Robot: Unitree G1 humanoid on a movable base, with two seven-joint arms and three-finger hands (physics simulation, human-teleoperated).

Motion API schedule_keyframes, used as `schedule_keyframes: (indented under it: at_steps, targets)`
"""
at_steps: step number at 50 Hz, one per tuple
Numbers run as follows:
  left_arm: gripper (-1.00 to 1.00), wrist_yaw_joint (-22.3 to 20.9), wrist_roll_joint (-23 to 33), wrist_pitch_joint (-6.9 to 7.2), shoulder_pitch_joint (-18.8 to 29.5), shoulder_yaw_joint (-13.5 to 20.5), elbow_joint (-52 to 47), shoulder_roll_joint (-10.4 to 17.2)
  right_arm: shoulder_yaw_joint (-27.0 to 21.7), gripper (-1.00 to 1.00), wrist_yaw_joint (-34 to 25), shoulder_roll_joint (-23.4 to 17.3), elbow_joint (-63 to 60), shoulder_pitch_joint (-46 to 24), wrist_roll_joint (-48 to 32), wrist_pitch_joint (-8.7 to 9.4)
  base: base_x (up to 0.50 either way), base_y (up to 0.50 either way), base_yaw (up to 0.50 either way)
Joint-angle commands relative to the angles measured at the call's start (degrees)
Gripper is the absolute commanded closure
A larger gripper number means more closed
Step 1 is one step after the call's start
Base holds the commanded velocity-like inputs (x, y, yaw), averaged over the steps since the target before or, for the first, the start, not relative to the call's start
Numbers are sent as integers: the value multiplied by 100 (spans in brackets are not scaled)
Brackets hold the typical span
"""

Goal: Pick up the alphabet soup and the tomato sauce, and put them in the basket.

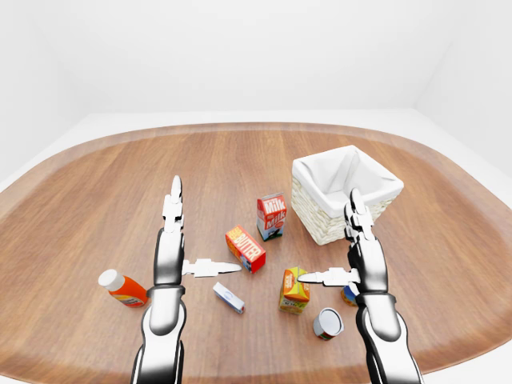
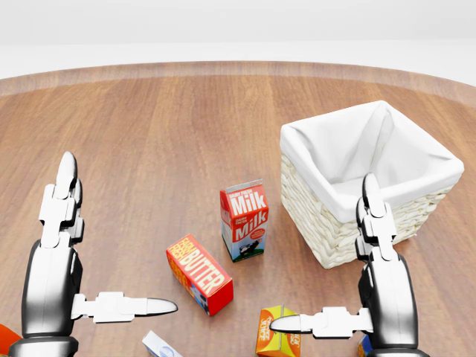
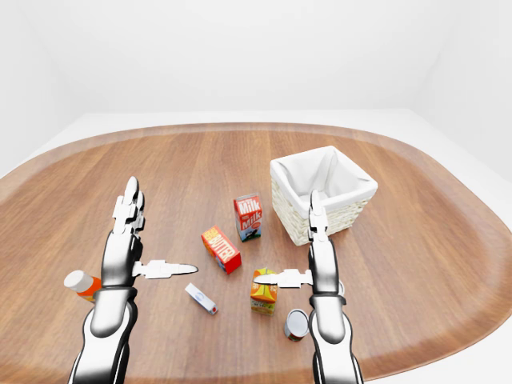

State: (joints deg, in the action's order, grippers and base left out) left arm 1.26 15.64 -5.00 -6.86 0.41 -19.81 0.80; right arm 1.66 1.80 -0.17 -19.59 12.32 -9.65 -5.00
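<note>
So far nothing is packed: your right hand (image 1: 340, 254) and left hand (image 1: 188, 244) both hover splayed and empty. Just below your right hand lies a grey metal can (image 1: 327, 322), probably the soup; the tomato sauce I cannot identify. Beyond your right hand, the white-lined wicker basket (image 1: 324, 224) holds nothing.

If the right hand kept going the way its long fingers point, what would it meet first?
Probably the basket: the right hand points up the head view at its wicker wall, with only bare table between. Depth is unclear, so it might pass above the rim.
</note>
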Motion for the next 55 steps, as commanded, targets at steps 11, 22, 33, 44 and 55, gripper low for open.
schedule_keyframes:
  at_steps: [11,22,33,44,55]
  targets:
    - [-100,43,-10,0,5,-32,111,-10,16,-100,-39,-13,141,90,29,0,0,0,0]
    - [-100,25,3,0,-23,-59,14,-10,-90,-100,-9,-27,73,65,-197,0,0,0,0]
    - [-100,21,11,0,11,-52,113,-3,-369,-100,159,-74,-114,126,-1264,0,0,0,0]
    - [-100,17,15,0,-10,-60,119,-2,-464,-100,101,-82,-493,265,-2119,0,0,0,0]
    - [-100,20,6,0,11,-52,155,-1,-633,-100,5,-58,-861,428,-2828,0,0,0,0]
